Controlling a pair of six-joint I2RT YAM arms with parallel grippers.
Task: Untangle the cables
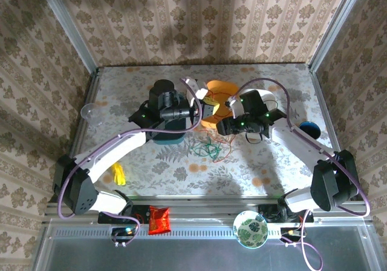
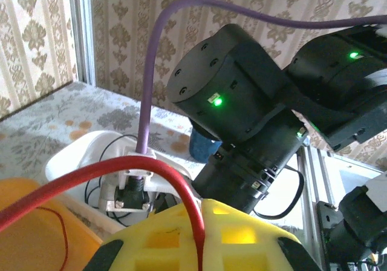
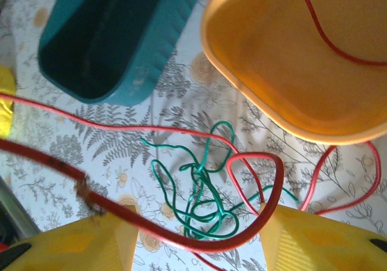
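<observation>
Your left end effector pinches the red cable; right end effector gapes above the green cable.

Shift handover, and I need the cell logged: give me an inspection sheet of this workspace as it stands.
Surface: fern-print table, flat.
Job's things: green cable knotted on the table; red cable crosses it; a red strand lies in the orange bowl.
Clutter: teal bin, clear cup, red packet, patterned bowl.
Grippers: right claw open, red cable looped between its fingers; left claw closed on the red cable.
Cables: lilac arm cables arched above the arms.
Surroundings: wallpapered walls.
</observation>
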